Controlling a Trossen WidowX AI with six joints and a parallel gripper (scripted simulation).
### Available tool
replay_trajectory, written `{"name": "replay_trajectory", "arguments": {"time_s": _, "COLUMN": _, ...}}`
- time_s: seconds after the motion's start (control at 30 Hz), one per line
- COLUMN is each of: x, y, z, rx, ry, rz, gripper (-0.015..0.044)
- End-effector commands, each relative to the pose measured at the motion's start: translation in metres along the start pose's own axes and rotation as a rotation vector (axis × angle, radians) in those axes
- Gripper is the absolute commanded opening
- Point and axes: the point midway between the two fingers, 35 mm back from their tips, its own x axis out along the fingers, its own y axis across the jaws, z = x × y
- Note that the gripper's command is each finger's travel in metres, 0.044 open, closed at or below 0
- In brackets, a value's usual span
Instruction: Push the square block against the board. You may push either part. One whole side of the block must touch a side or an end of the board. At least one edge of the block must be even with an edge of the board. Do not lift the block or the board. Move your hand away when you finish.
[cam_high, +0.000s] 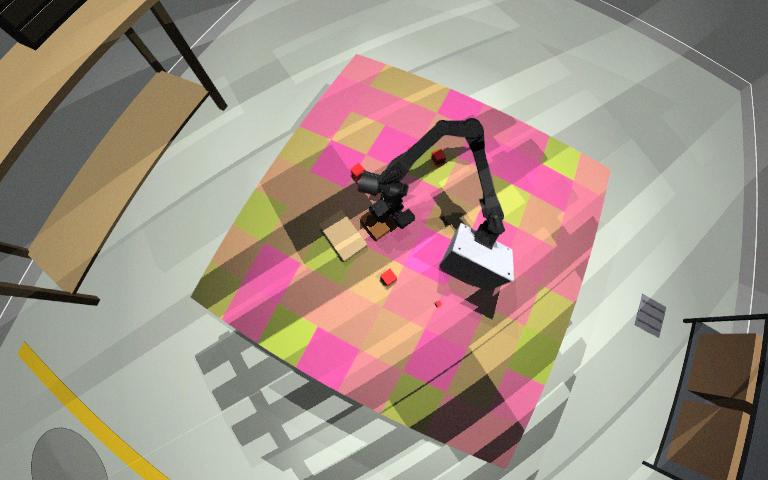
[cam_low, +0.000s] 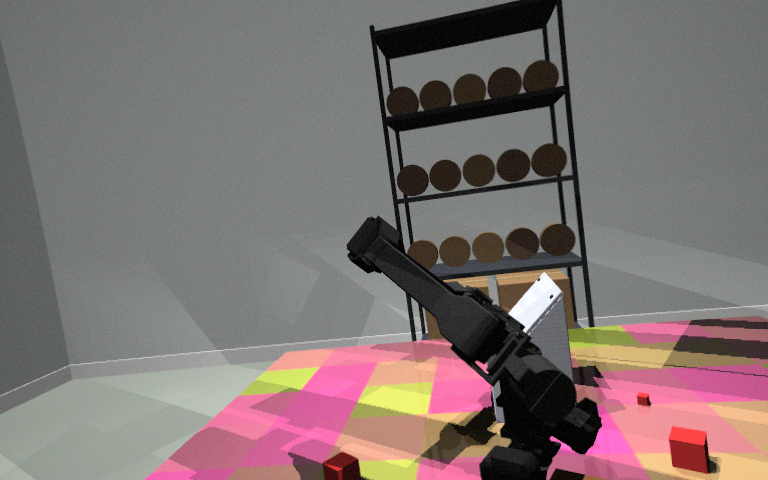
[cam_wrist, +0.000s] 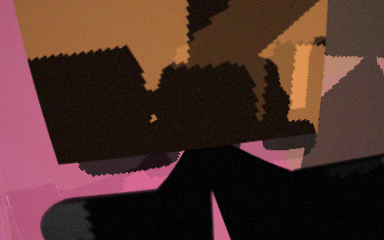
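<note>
The square block is orange-brown and lies flat on the patchwork mat, much of its top in shadow. The board is a larger tan rectangle, lying flat to the block's lower left in the top view. A narrow gap shows between their facing sides, which look roughly parallel. My gripper is shut and empty, pointing down at the block's side away from the board. In the wrist view its fingertips meet the block's near edge; whether they touch it I cannot tell.
Red cubes stand around on the mat: one beyond the gripper, one under the arm, one below the block, and a tiny one. The arm's white-topped base stands at right.
</note>
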Motion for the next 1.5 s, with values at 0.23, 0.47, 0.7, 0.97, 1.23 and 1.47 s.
{"name": "replay_trajectory", "arguments": {"time_s": 0.23, "x": 0.000, "y": -0.001, "z": 0.019, "rx": 0.007, "ry": -0.007, "rz": 0.002, "gripper": 0.0000}}
{"name": "replay_trajectory", "arguments": {"time_s": 0.47, "x": 0.000, "y": 0.000, "z": 0.030, "rx": 0.008, "ry": -0.007, "rz": 0.002, "gripper": 0.0000}}
{"name": "replay_trajectory", "arguments": {"time_s": 0.7, "x": 0.000, "y": 0.001, "z": 0.041, "rx": 0.008, "ry": -0.007, "rz": 0.002, "gripper": 0.0000}}
{"name": "replay_trajectory", "arguments": {"time_s": 0.97, "x": 0.000, "y": 0.001, "z": 0.036, "rx": 0.008, "ry": -0.006, "rz": 0.002, "gripper": 0.0000}}
{"name": "replay_trajectory", "arguments": {"time_s": 1.23, "x": 0.000, "y": 0.000, "z": 0.023, "rx": 0.008, "ry": -0.005, "rz": 0.001, "gripper": 0.0000}}
{"name": "replay_trajectory", "arguments": {"time_s": 1.47, "x": 0.001, "y": 0.000, "z": 0.011, "rx": 0.008, "ry": -0.003, "rz": 0.001, "gripper": 0.0000}}
